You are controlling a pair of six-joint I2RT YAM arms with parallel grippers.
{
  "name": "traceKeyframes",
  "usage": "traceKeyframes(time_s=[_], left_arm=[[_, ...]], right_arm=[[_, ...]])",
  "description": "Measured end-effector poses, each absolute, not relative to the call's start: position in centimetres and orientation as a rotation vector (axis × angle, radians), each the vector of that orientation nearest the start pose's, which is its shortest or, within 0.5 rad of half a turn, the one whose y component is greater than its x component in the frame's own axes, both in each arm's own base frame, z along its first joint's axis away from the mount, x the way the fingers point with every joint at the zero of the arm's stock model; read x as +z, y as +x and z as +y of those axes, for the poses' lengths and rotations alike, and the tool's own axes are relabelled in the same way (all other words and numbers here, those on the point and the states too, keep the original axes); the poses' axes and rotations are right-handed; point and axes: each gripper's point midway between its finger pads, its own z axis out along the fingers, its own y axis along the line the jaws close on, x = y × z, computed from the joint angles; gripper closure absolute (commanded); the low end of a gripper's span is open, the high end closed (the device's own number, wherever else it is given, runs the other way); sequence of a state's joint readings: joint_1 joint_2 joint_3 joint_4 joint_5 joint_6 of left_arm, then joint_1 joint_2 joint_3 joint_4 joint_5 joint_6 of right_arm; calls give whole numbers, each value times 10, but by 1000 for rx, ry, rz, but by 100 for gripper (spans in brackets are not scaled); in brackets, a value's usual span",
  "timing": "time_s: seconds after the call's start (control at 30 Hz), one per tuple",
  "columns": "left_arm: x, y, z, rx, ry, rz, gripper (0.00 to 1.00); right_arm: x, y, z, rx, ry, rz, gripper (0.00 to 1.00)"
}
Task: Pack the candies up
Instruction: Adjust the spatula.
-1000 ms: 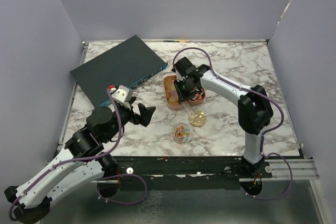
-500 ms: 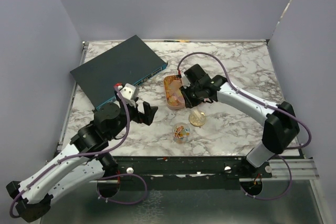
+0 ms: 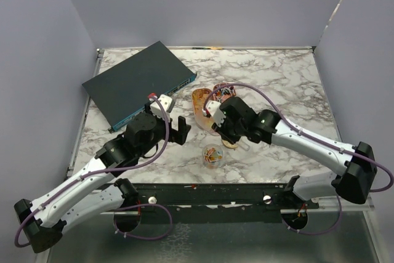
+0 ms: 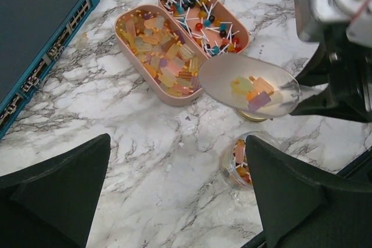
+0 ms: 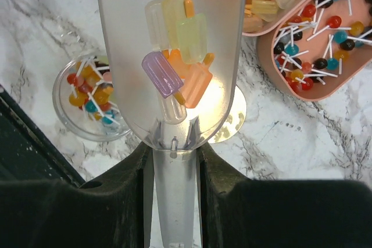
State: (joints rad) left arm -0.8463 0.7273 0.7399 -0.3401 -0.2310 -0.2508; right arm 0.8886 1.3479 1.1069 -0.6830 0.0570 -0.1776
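My right gripper (image 5: 172, 166) is shut on the handle of a clear plastic scoop (image 5: 122, 39). The scoop holds several popsicle-shaped candies (image 5: 177, 56), yellow, orange and purple. It hangs above the gold lid (image 5: 231, 117), just right of the small clear jar (image 5: 87, 100), which holds a few candies. In the top view this gripper (image 3: 225, 129) sits between the trays and the jar (image 3: 213, 155). My left gripper (image 4: 178, 140) is open and empty, well above the marble, left of the jar (image 4: 238, 161) and facing the scoop (image 4: 247, 88).
Two oval peach trays lie side by side: one (image 4: 165, 98) with popsicle candies, one (image 4: 245, 38) with lollipop candies. A dark network switch (image 3: 138, 81) lies at the back left. Purple walls close in three sides.
My right arm has drawn the loaded scoop back from the trays toward the near edge, over the gold lid. My left arm has moved slightly down and right.
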Motion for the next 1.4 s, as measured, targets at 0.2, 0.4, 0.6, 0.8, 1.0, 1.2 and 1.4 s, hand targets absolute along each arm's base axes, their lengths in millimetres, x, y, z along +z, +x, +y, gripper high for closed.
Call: traceKeyframes(time_s=[0.2,0.4,0.6,0.8,1.0,1.2,1.4], left_arm=[[242,219,-203,-537,409,1878,1],[233,220,-211,-544,433,1914,1],[230,218,-217,-567,452,1928,1],[230,217,-219,-580,457,1926,1],[232,217,-220,-588,454,1917,1],[234,218,-221,-596,451,1909,1],[233,216,-222,-608,455,1905,1]], right_arm=[[151,196,244,191,-1440,2027,99],[164,183,244,192,-1527,1900,99],[170,180,245,187,-1560,1850,99],[180,178,243,194,-1553,1813,99],[199,175,239,218,-1519,1752,100],[221,171,236,259,-1480,1655,99],[232,162,234,317,-1445,1539,99]])
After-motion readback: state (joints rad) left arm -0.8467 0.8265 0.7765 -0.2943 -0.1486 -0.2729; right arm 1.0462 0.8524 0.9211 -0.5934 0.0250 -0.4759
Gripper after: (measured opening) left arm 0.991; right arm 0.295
